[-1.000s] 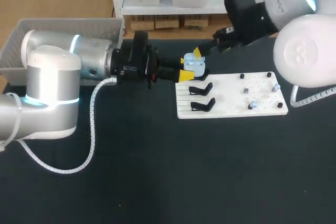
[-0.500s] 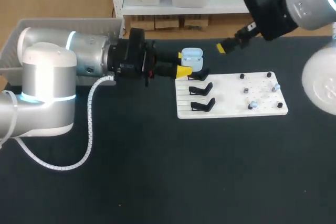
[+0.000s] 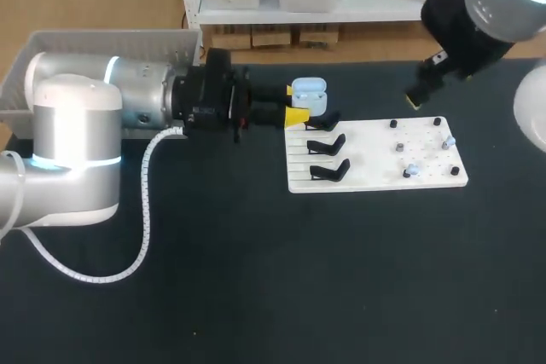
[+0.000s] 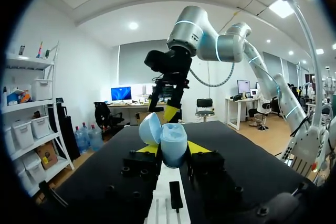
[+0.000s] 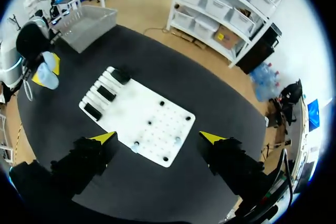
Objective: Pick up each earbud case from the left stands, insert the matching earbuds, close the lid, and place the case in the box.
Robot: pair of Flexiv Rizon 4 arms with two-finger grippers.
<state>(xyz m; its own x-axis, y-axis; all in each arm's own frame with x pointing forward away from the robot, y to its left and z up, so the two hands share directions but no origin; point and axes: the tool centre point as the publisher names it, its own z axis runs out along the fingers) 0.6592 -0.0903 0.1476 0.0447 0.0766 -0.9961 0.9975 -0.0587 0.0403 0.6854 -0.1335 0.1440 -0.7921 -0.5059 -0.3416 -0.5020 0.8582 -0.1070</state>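
Now the right gripper (image 3: 418,98) has left the earbud case (image 3: 309,95), where it was one second ago. It has swung to the right and hangs with its fingers spread wide over the far right corner of the white board (image 3: 367,155). The left gripper (image 3: 296,104) pinches the pale blue case from both sides, above the bench and just beyond the board's far left corner. It has drawn back only a little, and the lid stands open. Probably the right arm goes next for the small earbuds (image 3: 410,170) on the board's right part. Whether the case already has one inside, I cannot tell.
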